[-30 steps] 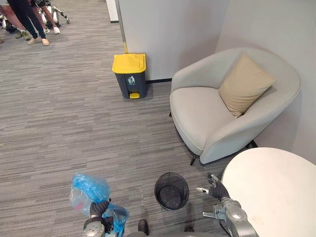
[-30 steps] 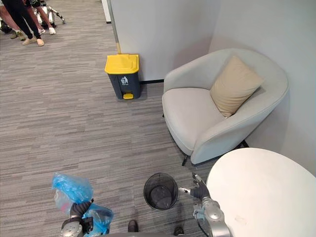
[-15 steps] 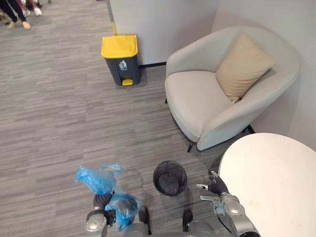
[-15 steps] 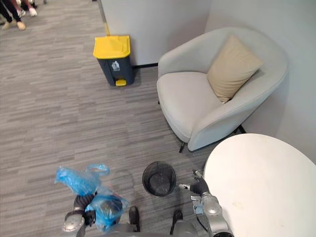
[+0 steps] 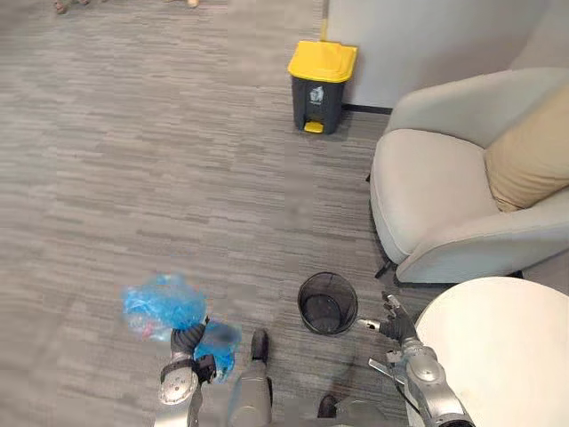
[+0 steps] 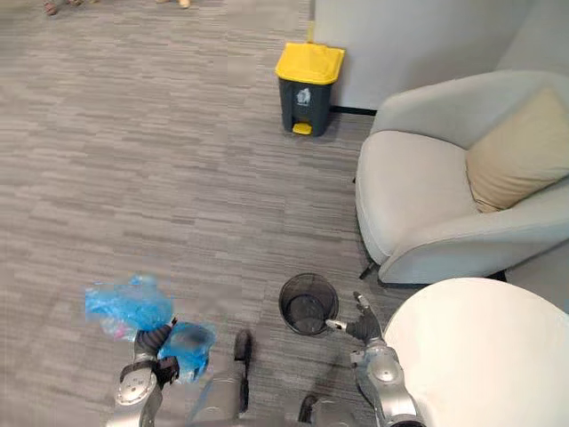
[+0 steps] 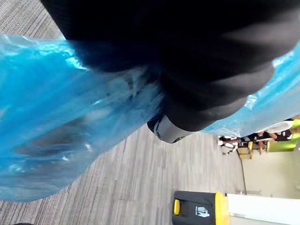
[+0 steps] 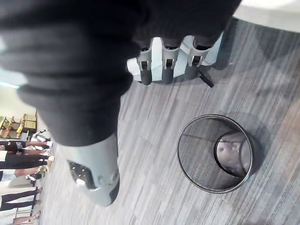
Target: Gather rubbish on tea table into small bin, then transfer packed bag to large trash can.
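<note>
While the left hand (image 5: 184,342) grips the blue rubbish bag (image 5: 158,302) at its bunched neck, well short of the yellow-lidded trash can (image 5: 322,74), treat it as light, soft, slippery film. Right hand (image 5: 394,324): fingers straight, empty.

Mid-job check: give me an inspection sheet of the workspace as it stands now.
Surface: white round tea table, nothing seen on the part in view.
Job's things: blue bag held above the carpet; mesh small bin beside the table, looks empty; large trash can, yellow lid shut, by the far wall.
Clutter: nothing seen.
Robot hands: left robot hand shut on the bag; right robot hand open, near the small bin.
Cables: nothing seen.
Surroundings: grey armchair with tan cushion; people far off.
</note>
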